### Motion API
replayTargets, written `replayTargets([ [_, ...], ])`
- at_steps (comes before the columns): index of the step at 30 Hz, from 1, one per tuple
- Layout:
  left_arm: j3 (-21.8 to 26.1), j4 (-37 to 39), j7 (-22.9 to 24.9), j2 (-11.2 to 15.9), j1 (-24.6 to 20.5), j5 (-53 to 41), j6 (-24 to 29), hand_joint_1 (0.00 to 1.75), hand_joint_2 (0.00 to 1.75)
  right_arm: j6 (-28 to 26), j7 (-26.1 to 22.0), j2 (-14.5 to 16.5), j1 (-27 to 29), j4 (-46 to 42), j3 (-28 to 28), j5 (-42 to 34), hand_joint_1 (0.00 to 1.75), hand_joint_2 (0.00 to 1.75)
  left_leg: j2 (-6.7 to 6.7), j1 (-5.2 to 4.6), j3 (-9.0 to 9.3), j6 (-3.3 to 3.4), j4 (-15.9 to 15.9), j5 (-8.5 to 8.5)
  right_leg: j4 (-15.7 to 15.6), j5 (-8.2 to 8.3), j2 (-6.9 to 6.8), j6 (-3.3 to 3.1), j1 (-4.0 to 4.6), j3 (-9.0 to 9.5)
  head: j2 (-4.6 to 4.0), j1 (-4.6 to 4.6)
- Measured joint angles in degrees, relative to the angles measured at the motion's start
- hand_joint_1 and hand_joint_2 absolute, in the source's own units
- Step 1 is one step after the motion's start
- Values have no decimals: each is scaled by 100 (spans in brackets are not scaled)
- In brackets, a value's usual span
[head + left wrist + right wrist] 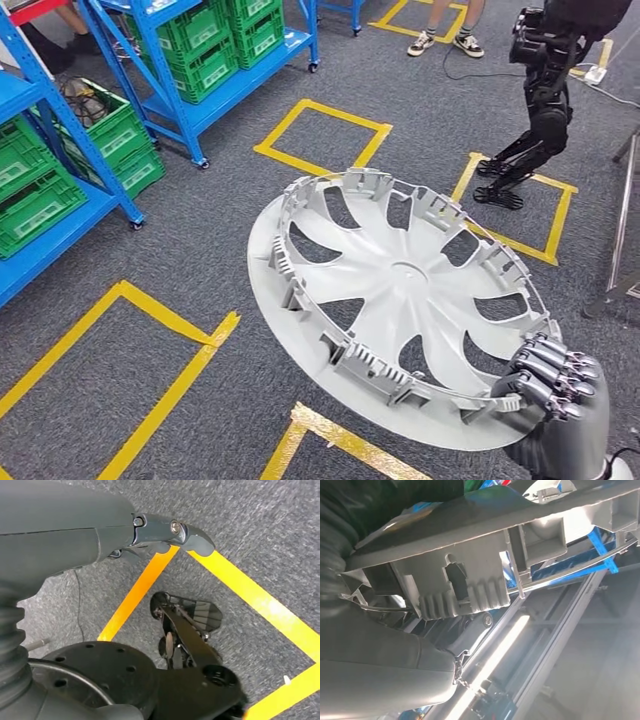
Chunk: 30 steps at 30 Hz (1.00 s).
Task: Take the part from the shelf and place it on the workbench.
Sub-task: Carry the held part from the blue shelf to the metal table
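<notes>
Head view: blue shelves (189,110) with green crates (204,40) stood at the left, yellow tape (173,340) squared off the grey carpet (226,220). Centre, the hubcap (400,300) hung tilted above the floor, inner ribbed side up, well clear of the shelves. At its near right rim the right hand (555,385) was clamped, fingers over the edge. Another robot (543,90) stood far right. Left wrist view: the left hand (151,532) hung over the carpet, holding nothing; fingers apart or together, I couldn't tell.

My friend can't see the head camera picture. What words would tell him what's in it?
The right robot hand holds a big silver wheel cover by its rim, above grey carpet marked with yellow tape squares. Blue shelves with green crates stand behind, and another dark robot stands nearby.
</notes>
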Motion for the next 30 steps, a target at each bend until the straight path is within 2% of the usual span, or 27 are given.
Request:
replayTargets([
  [2,2,0,0,8,-2,3,0,0,175,0,-3,0,-2,0,0,-5,175,175,-113,-2,349,58,-782,432,3,-2,87,10,7,20,0,2],
  [3,4,0,0,12,-3,5,0,0,175,0,-5,0,-7,0,-1,-9,175,175,-181,-2,494,84,-1116,547,10,-1,129,26,10,14,0,3],
  [5,8,0,0,18,-11,9,2,0,175,0,-8,0,-12,0,-1,-18,175,175,-255,-10,603,109,-1398,569,17,19,198,84,5,-34,0,5],
  [7,11,0,0,9,-19,9,4,0,175,0,-11,-1,-2,0,-2,-22,175,175,-199,-2,609,137,-1464,580,16,33,229,154,-9,-87,0,3],
  [8,13,0,-1,3,-21,9,4,0,175,0,-13,-1,6,0,-3,-24,175,175,-165,9,617,163,-1493,599,65,-11,176,183,-7,-125,0,12],
  [9,13,0,-1,-1,-22,9,3,0,175,0,-15,-2,5,0,-4,-26,175,175,-128,22,624,191,-1522,617,213,-113,96,208,-3,-204,0,27],
  [10,14,0,-2,-3,-22,9,3,0,175,0,-17,-3,1,0,-6,-28,175,175,-85,29,629,210,-1539,629,491,-276,0,228,-3,-341,0,42],
  [12,16,0,-2,1,-12,11,2,0,175,0,-24,-3,-9,1,-11,-32,175,175,2,18,623,227,-1538,629,1275,-630,-108,273,-7,-709,0,62],
  [13,17,0,-1,1,-8,12,1,0,175,0,-26,-3,-8,2,-16,-33,175,175,50,13,622,228,-1537,627,1563,-710,-121,289,-9,-846,0,62],
  [14,19,1,-1,-2,-7,13,-1,0,175,0,-28,-4,-3,4,-24,-33,175,175,94,11,623,227,-1535,624,1649,-682,-129,301,-10,-886,0,63],
  [15,19,1,0,-5,-8,13,-3,0,175,0,-29,-4,1,6,-34,-33,175,175,132,10,629,224,-1533,619,1491,-546,-146,305,-11,-802,0,64],
  [17,20,2,-1,-13,-14,13,-7,0,175,0,-30,-4,-1,9,-57,-32,175,175,198,4,651,194,-1523,595,699,-193,-282,302,-8,-376,0,66],
  [18,20,3,-1,-13,-16,13,-8,0,175,0,-31,-4,-7,9,-68,-32,175,175,223,-13,656,169,-1503,577,340,-85,-357,276,-3,-178,0,68],
  [19,21,3,-1,-12,-17,13,-8,0,175,0,-31,-4,-12,9,-75,-32,175,175,249,-32,658,143,-1487,564,110,-39,-410,243,3,-50,0,67],
  [20,23,4,-1,-8,-18,13,-8,0,175,0,-31,-4,-14,9,-81,-32,175,175,273,-52,656,120,-1474,557,37,-55,-432,207,13,-9,1,63],
  [22,27,4,0,-6,-18,13,-8,0,175,0,-28,-4,-6,9,-87,-32,175,175,324,-59,654,83,-1458,538,37,-37,-349,132,12,-20,1,56],
  [24,28,4,-1,-5,-21,13,-9,0,175,0,-25,-4,-5,9,-90,-31,175,175,234,-38,587,32,-1266,370,30,-19,-279,65,1,-29,0,37],
  [26,30,5,-2,-7,-19,13,-9,0,175,0,-25,-4,-11,9,-90,-30,175,175,71,-15,317,-9,-623,-3,25,-8,-211,17,0,-37,0,10],
  [27,31,7,-1,-9,-14,13,-9,0,175,0,-25,-4,-11,9,-90,-29,175,175,31,-10,128,-15,-201,-188,26,-5,-171,5,6,-42,0,6],
  [28,32,9,-1,-13,-8,13,-9,0,175,0,-25,-4,-9,9,-89,-29,175,175,17,-8,-23,-12,127,-290,27,-3,-123,0,13,-45,0,5],
  [29,33,11,0,-17,-2,13,-9,0,175,0,-25,-4,-7,9,-89,-29,175,175,10,-9,-94,-2,271,-281,27,-2,-72,-4,20,-43,0,5],
  [30,34,13,0,-19,1,13,-9,0,175,0,-24,-4,-5,9,-88,-29,175,175,-1,-10,-59,18,175,-151,28,-1,-18,-5,26,-36,0,6],
])
